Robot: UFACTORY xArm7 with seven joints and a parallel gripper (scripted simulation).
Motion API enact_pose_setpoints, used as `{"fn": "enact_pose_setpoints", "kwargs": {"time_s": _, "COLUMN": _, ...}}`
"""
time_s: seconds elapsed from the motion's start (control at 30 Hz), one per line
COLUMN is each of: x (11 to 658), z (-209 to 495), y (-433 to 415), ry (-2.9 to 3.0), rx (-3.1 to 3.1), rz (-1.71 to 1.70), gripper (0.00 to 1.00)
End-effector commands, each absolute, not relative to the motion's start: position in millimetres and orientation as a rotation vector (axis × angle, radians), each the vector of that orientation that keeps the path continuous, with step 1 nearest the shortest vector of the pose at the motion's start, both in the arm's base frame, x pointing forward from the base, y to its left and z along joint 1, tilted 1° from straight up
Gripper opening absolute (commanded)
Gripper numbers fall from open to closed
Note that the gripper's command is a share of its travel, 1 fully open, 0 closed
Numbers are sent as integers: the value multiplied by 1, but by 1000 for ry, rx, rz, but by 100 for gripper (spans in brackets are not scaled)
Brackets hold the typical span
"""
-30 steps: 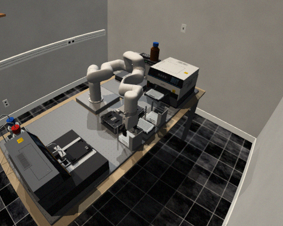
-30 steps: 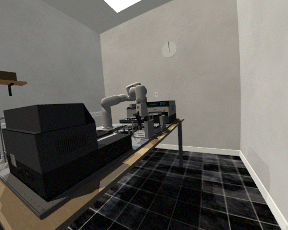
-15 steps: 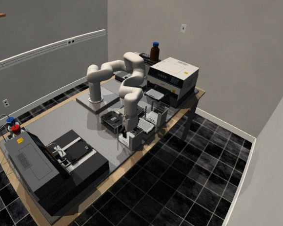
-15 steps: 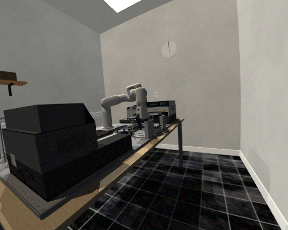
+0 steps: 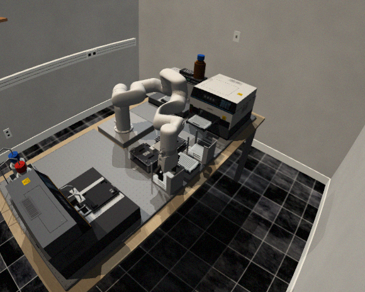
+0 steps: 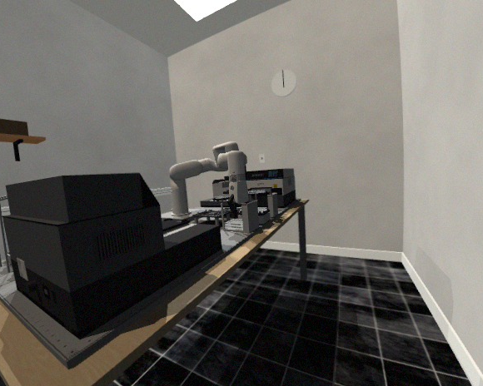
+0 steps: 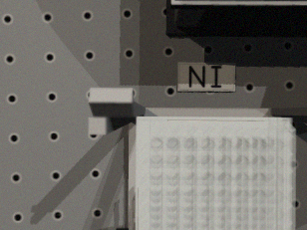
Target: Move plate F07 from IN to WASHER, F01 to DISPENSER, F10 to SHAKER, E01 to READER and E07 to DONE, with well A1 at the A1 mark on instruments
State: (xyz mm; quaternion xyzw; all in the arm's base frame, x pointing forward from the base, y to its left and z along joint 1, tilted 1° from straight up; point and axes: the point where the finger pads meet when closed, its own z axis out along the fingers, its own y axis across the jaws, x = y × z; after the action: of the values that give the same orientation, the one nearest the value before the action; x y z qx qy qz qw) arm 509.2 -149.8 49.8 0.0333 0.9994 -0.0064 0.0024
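Observation:
My gripper (image 5: pixel 160 175) is open and empty, pointing down at the mouth of the IN rack (image 5: pixel 170 182) near the table's front edge. It also shows in the exterior view (image 6: pixel 232 205). In the wrist view the white well plate (image 7: pixel 209 173) at the top of the IN stack lies right below me, inside the rack walls, next to the IN label (image 7: pixel 205 78). My fingers are out of the wrist view. A white plate (image 5: pixel 199 121) sits on the tray of the reader (image 5: pixel 224 99). Another white plate (image 5: pixel 188 162) sits on a station beside the IN rack.
A second rack (image 5: pixel 205 148) with a white plate stands right of the arm. A black nest (image 5: pixel 144 154) is left of my gripper. A large dark instrument (image 5: pixel 67 207) with a black carrier (image 5: pixel 99 192) fills the left end. A brown bottle (image 5: pixel 199 67) stands behind the reader.

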Motion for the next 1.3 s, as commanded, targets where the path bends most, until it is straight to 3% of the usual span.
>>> {"fn": "enact_pose_setpoints", "kwargs": {"time_s": 0.0, "x": 510, "z": 51, "y": -150, "ry": 3131, "rx": 104, "rz": -23, "gripper": 100}}
{"fn": "enact_pose_setpoints", "kwargs": {"time_s": 1.27, "x": 510, "z": 32, "y": -151, "ry": 3131, "rx": 104, "rz": -23, "gripper": 100}}
